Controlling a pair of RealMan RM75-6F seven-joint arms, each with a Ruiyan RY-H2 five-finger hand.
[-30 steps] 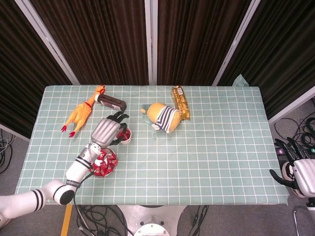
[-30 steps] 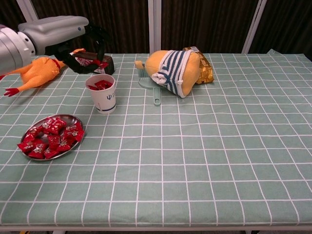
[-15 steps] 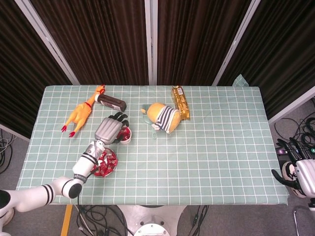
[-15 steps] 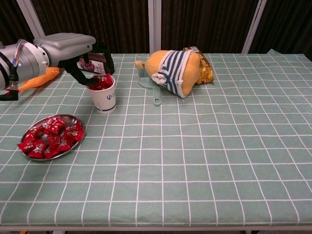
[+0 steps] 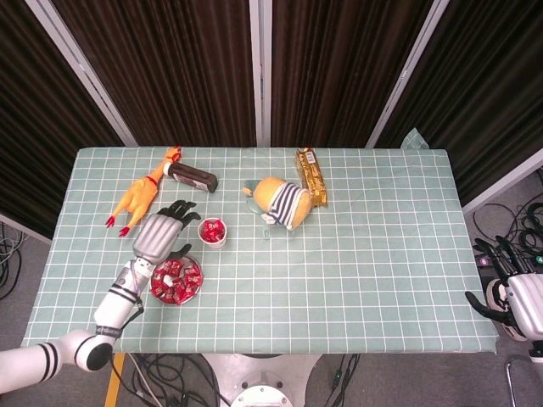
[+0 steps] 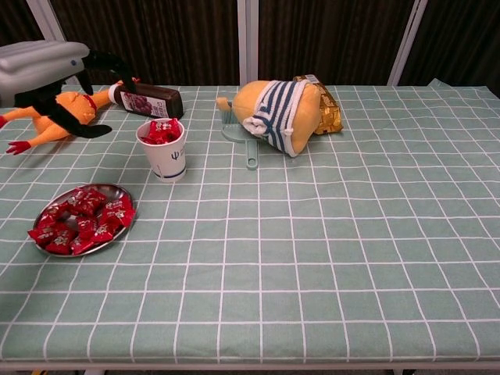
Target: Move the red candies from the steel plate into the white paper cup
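Red candies lay heaped on a round steel plate near the front left of the bench, which was covered in a green checked cloth. More red candies already filled the white paper cup, which stood upright just behind the plate and a little toward the bench's middle.

The robot's left hand hung above the bench with its dark fingers spread apart and nothing between them. From overhead it sat between the cup and a yellow rubber chicken, with the plate just in front of it, toward the robot. The low camera showed it raised clear of the bench, to the cup's left.

By my judgement, the plate lay toward the robot from this hand and slightly to the right, so the next reach would call for drawing back and down. The heap had no clear long axis.

The right hand was far off beyond the bench's right edge, fingers apart and empty, well away from both plate and cup. The left hand was plainly the nearer.
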